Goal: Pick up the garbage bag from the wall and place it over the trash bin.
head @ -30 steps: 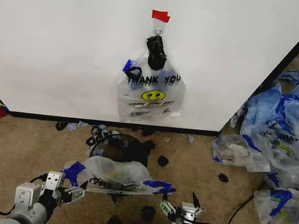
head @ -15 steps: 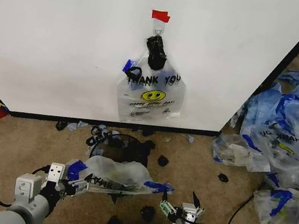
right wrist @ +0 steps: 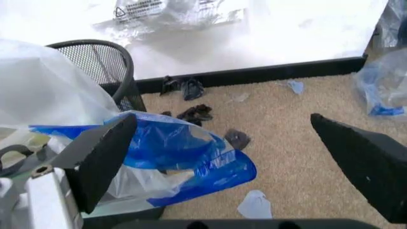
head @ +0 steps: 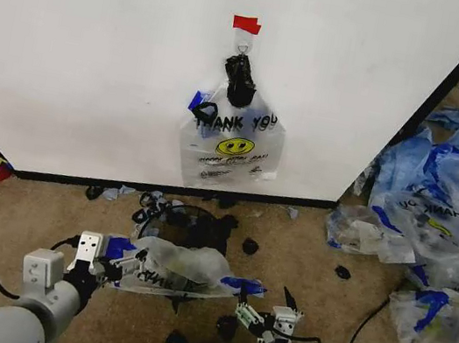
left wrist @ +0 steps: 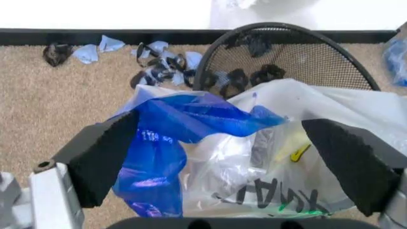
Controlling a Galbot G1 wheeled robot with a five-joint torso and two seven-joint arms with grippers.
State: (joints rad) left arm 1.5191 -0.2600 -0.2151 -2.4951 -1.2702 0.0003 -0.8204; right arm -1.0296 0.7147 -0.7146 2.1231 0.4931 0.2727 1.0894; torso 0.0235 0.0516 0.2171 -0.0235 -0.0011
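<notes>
Both grippers have moved up, leaving the thin see-through plastic garbage bag (head: 179, 269) with blue handles draped on the near rim of the round black wire-mesh trash bin (head: 189, 225). Left gripper (head: 108, 263) and right gripper (head: 263, 306) both hang with fingers spread, gripping nothing. Risk: barely hooked, the bag could slide off onto the carpet.
</notes>
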